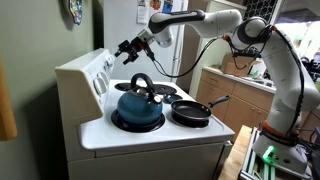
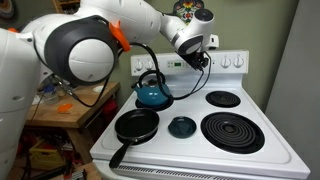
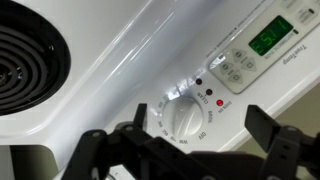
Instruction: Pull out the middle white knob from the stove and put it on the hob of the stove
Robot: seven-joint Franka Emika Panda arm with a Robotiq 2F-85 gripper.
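Note:
The white stove (image 1: 150, 135) has a slanted back panel with small white dials (image 2: 226, 62). In the wrist view a round white knob (image 3: 185, 122), the dial next to the green display (image 3: 270, 38), still sits on the panel. My gripper (image 3: 200, 115) is open, with one black finger on each side of this knob and not touching it. In one exterior view the gripper (image 1: 126, 48) (image 2: 197, 62) hovers at the middle of the panel and hides that knob. The hob (image 2: 262, 105) has round black burners (image 2: 232, 130).
A blue kettle (image 1: 137, 105) (image 2: 153, 93) stands on a back burner just below the gripper. A black frying pan (image 1: 190, 112) (image 2: 136, 125) sits on a front burner. A small dark round object (image 2: 181, 126) lies mid-hob. Wooden cabinets (image 1: 235, 85) stand beside the stove.

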